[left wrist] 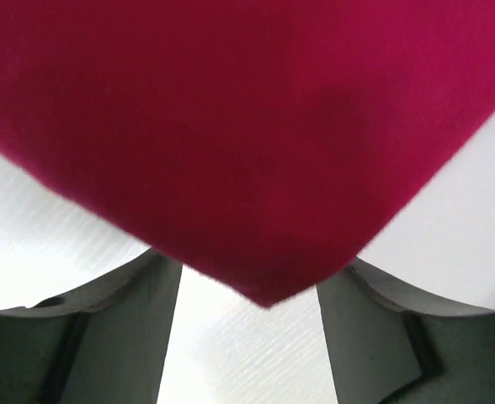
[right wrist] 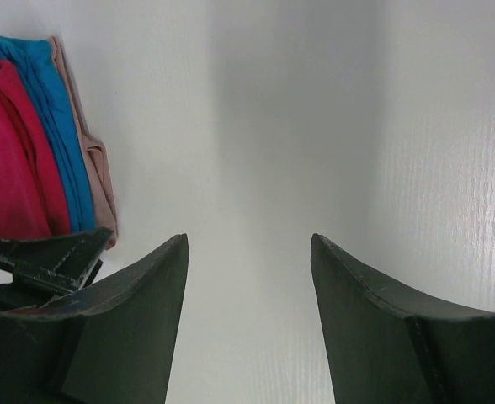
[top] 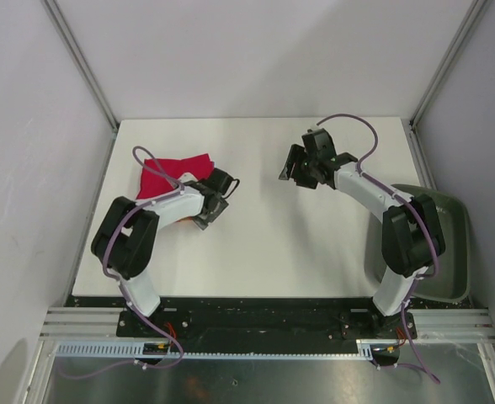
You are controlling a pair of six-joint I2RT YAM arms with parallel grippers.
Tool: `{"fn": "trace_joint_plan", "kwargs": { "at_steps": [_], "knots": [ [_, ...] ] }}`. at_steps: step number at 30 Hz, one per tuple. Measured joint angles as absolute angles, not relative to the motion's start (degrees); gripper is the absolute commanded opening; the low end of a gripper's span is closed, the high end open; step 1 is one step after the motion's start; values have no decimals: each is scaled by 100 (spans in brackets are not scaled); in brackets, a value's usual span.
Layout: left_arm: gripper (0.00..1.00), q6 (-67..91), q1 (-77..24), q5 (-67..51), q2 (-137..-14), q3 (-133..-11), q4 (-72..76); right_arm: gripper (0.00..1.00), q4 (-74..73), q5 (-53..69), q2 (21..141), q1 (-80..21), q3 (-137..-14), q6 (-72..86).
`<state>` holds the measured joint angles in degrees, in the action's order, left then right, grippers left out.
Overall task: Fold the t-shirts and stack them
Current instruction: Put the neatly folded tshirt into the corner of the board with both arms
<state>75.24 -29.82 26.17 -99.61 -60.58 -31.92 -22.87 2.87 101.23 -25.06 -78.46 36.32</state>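
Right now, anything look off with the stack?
Slightly. The stack isn't squared: in the right wrist view the blue tee and a pale orange layer stick out past the red tee. A red corner also hides the spread fingertips of the left claw. Nothing torn or spilled.

Three t-shirts [right wrist: 58,135], two arms [top: 365,189], one bin [top: 449,244].

The white desk [top: 273,244] has a matt, faintly ribbed top. In its far left part a pale orange shirt [right wrist: 98,177] lies folded directly on it, with a blue shirt [right wrist: 55,126] on that and a red shirt [top: 173,167] topmost.
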Motion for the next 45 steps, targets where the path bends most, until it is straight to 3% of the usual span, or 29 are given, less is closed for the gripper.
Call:
{"fn": "trace_joint_plan", "kwargs": {
  "at_steps": [10, 20, 45],
  "knots": [
    [67, 7387, -2609, 2792, -10289, -6305, -3267, 62, -2290, 336, 10114, -2488, -7778, 3597],
    [64, 6189, -1863, 2740, -10746, -6901, -3354, 62, -2287, 443, 10112, -2488, -7776, 3597],
    [63, 3728, -220, 1695, -12191, -9131, -3514, 62, -2224, 670, 10213, -2259, -7769, 3546]
  ]
}}
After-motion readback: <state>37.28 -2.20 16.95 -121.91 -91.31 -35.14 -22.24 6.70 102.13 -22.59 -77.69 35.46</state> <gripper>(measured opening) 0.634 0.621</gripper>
